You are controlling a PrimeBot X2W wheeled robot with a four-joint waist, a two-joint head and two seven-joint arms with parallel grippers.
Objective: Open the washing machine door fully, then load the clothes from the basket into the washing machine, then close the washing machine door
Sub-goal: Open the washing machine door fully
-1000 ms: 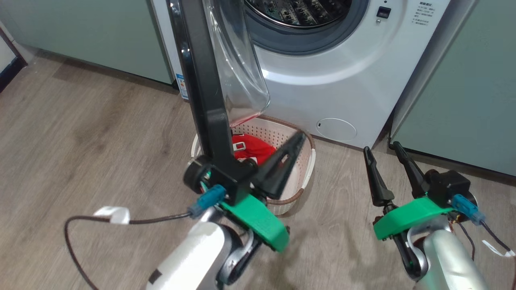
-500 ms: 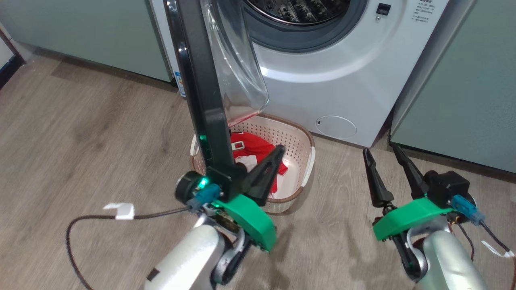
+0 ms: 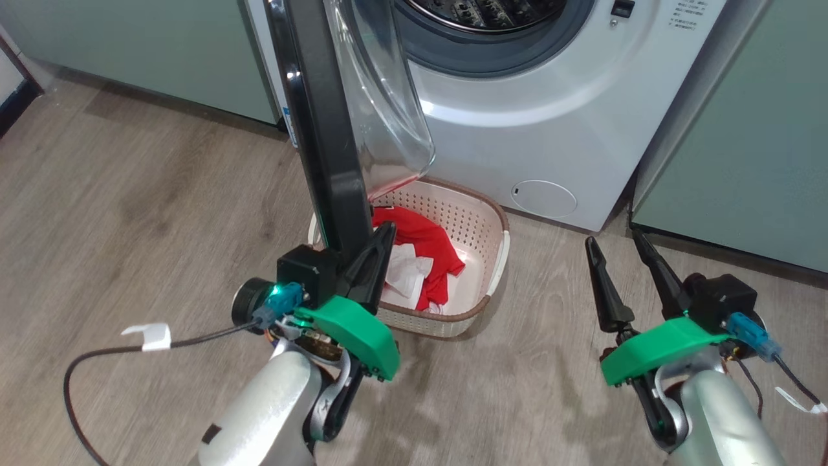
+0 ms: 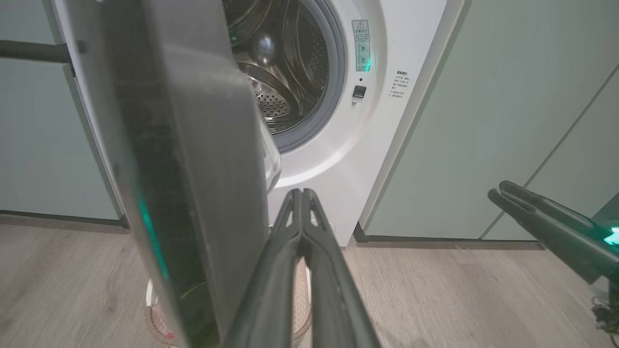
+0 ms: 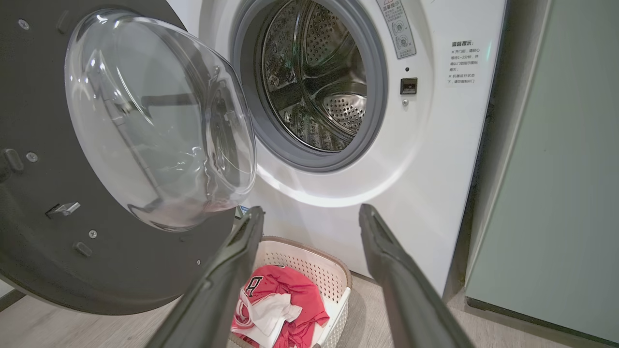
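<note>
The washing machine (image 3: 530, 129) stands with its drum open. Its door (image 3: 323, 129) is swung out towards me, edge-on, with the glass bowl (image 3: 381, 97) on its right side. Beneath the door the basket (image 3: 482, 310) sits on the floor, holding the clothes (image 3: 420, 236), red with a white piece. My left gripper (image 3: 386, 228) is shut on nothing, lying against the door's lower inner side over the basket's left edge. My right gripper (image 3: 613, 237) hangs open and empty over the floor, right of the basket. The right wrist view shows door (image 5: 38, 217), drum, basket (image 5: 309, 261) and clothes (image 5: 285, 290).
Pale green cabinets (image 3: 129, 52) flank the washer on both sides. A dark cable with a white tag (image 3: 149, 336) trails from my left wrist across the wooden floor. A round filter cover (image 3: 543, 197) sits low on the washer front.
My left gripper has swung left and drawn back, from across the basket to beside the door's lower edge, uncovering the clothes. The right gripper has stayed put.
</note>
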